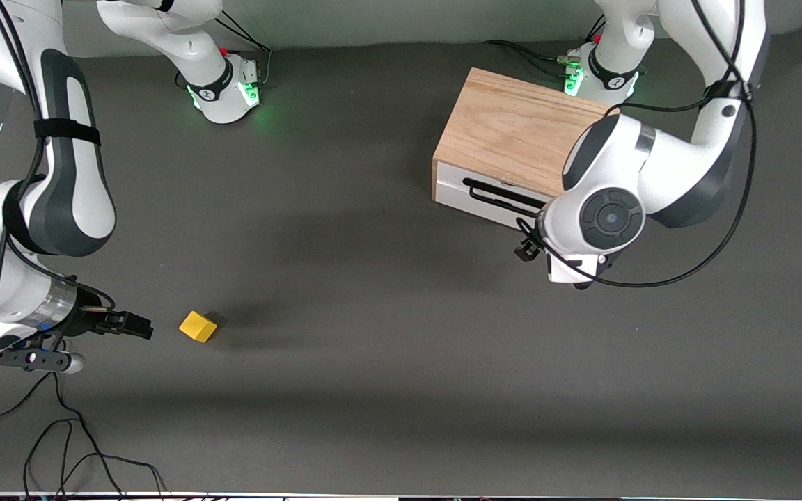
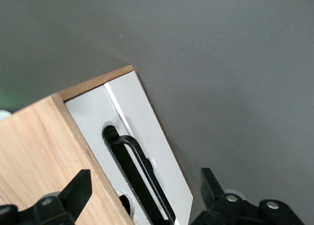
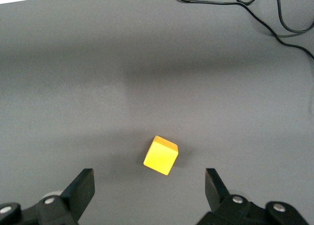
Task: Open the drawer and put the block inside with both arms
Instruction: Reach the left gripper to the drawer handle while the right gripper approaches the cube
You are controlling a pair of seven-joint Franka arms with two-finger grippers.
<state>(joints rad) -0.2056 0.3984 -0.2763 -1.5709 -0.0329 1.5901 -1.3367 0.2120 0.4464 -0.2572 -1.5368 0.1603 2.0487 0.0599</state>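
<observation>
The oak box [image 1: 512, 129] stands near the left arm's base. Its drawer [image 1: 467, 202] is shut, white front and black bar handle [image 1: 502, 198] facing the front camera. The left arm's wrist [image 1: 603, 219] hangs over the drawer front and hides most of its gripper there. In the left wrist view the left gripper [image 2: 145, 186] is open, its fingers straddling the handle [image 2: 140, 178] above the drawer front [image 2: 142, 122]. The yellow block [image 1: 198, 326] lies on the table. My right gripper [image 1: 140, 325] is open and empty, just short of the block [image 3: 161, 155], which sits ahead of the open right gripper [image 3: 147, 186].
Loose black cables [image 1: 60, 445] lie on the table near the front edge at the right arm's end, and show in the right wrist view [image 3: 274, 14]. The dark grey table [image 1: 373, 313] stretches between the block and the box.
</observation>
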